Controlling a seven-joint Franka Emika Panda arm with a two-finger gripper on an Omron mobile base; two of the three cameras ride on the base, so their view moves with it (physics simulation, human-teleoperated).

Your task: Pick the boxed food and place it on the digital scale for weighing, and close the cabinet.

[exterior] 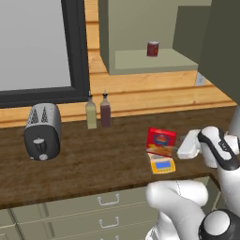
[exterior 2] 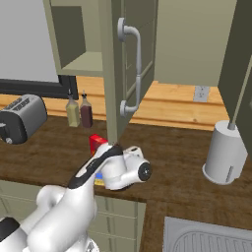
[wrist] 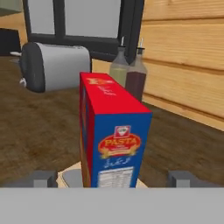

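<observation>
Bare counter [exterior: 93, 154] lies at nine o'clock of the boxed food [exterior: 161, 141]; two bottles [exterior: 98, 111] stand at eleven, the toaster [exterior: 42, 131] beyond.

Boxed food [wrist: 113, 131]: red, blue end panel, yellow "PASTA" emblem | digital scale [exterior: 163, 166]: yellow-orange, blue display | cabinet [exterior: 136, 28]: olive-grey | counter [exterior: 93, 159]: dark wood grain | toaster [exterior: 43, 131]: silver, black

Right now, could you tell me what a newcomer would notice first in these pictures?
The red pasta box stands on the yellow scale at the counter's front edge, between the open fingers. Above, the cabinet door hangs open, a small red can on its shelf. A silver toaster sits to the left.
</observation>
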